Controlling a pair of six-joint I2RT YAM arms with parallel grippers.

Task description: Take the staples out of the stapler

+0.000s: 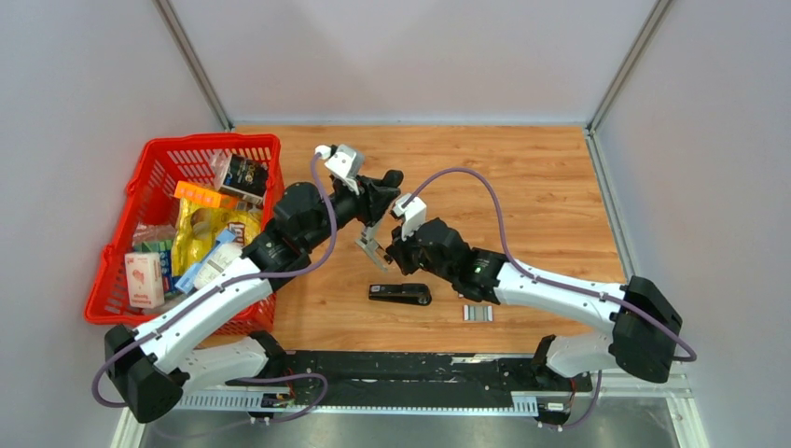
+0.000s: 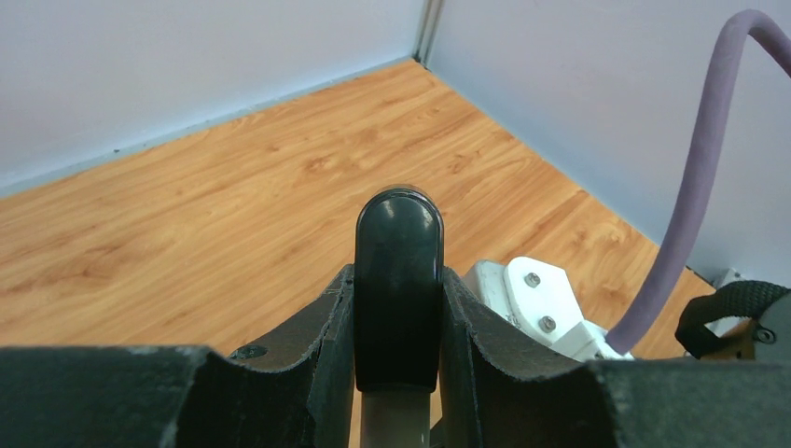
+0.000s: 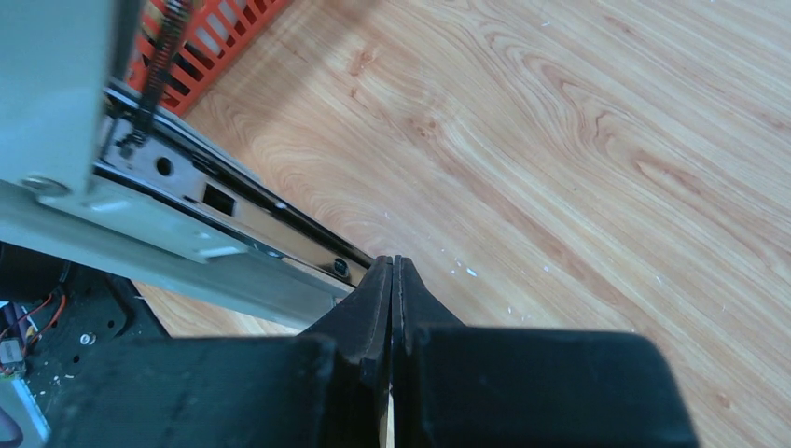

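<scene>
On the table (image 1: pixel 560 205), staples (image 1: pixel 478 313) lie apart from the right fingers (image 3: pixel 371 322).

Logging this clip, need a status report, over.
Left gripper shut on stapler, raised. Right gripper shut, tips at its open metal rail. Staples lying on table, black stapler beside them.

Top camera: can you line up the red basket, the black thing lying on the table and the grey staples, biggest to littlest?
1. red basket, by far the biggest.
2. black thing on the table.
3. grey staples, clearly smaller.
All three sit on the table, so nearness hardly matters.
</scene>
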